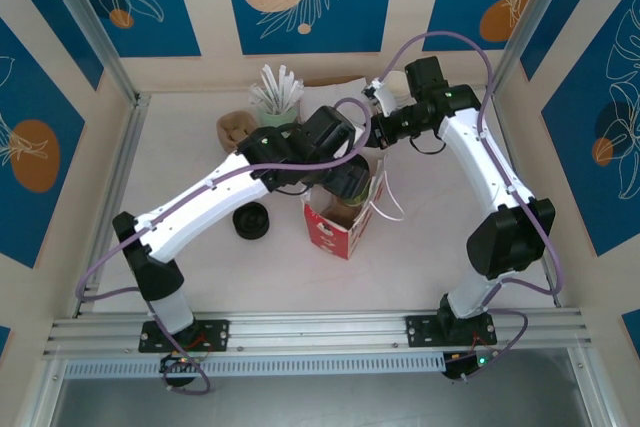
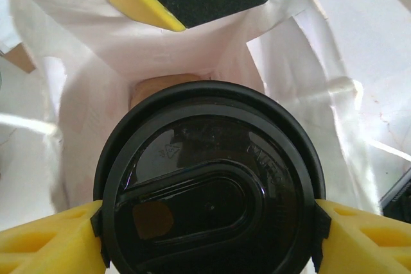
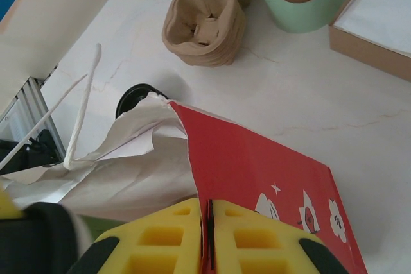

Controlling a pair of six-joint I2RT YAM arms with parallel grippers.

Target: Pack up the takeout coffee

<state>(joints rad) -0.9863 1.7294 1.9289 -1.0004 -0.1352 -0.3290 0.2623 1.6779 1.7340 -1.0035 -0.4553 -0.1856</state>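
The takeout coffee (image 2: 209, 184) shows its round black lid from above. My left gripper (image 2: 209, 222) is shut on it, one yellow finger (image 2: 51, 239) on each side of the lid. The cup hangs in the mouth of the red bag (image 1: 335, 232), with the bag's white lining (image 2: 83, 94) all around it. My right gripper (image 3: 209, 235) is shut on the bag's red top edge (image 3: 257, 165) and holds that side up. In the right wrist view the cup's lid and greenish side (image 3: 96, 239) sit at the lower left. From above, the left gripper (image 1: 347, 182) covers the bag's opening.
A loose black lid (image 1: 251, 220) lies left of the bag. Behind it are stacked brown cup carriers (image 1: 236, 129), a green cup of white sticks (image 1: 277, 97) and a flat box (image 3: 379, 30). The bag's white handle (image 3: 83, 107) hangs loose.
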